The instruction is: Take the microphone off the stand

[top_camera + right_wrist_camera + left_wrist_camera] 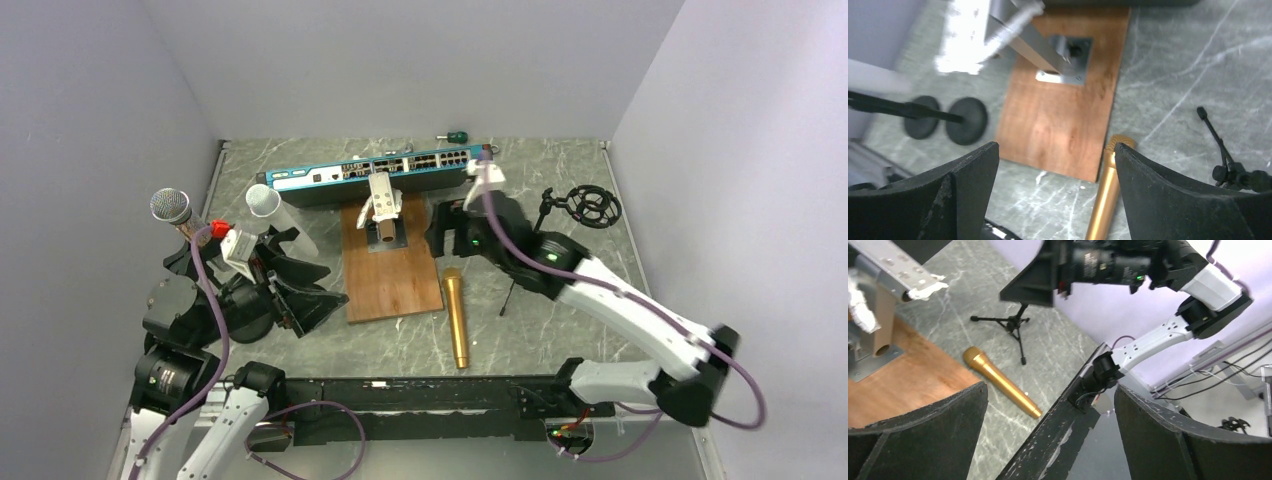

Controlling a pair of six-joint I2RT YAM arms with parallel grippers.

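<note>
Right wrist view: the right fingers, two broad black wedges with dull, scuffed faces, stand wide apart with nothing clamped between them. Below their gap the microphone lies flat on the tabletop. It is a slim gold tube of smooth metal with a rounded mesh head, and the head lies nearest the fingers. It runs along the right edge of a wooden board, a flat reddish-brown rectangle with visible grain. A square steel bracket is screwed to the board, and a slanted metal channel with ragged white tape rises from it. The tabletop is grey-green stone with pale veins.

To the right, one thin black leg of the stand ends in a small rubber tip. In the top view the stand is a spindly black tripod carrying a round ring cradle. It stands near the microphone but apart from it.

The left fingers are the same black wedge shape with chipped, pale edges. They also stand wide apart and hold nothing. From above they point toward the board's left edge. A flat blue network switch with rows of ports lies behind the board.
</note>
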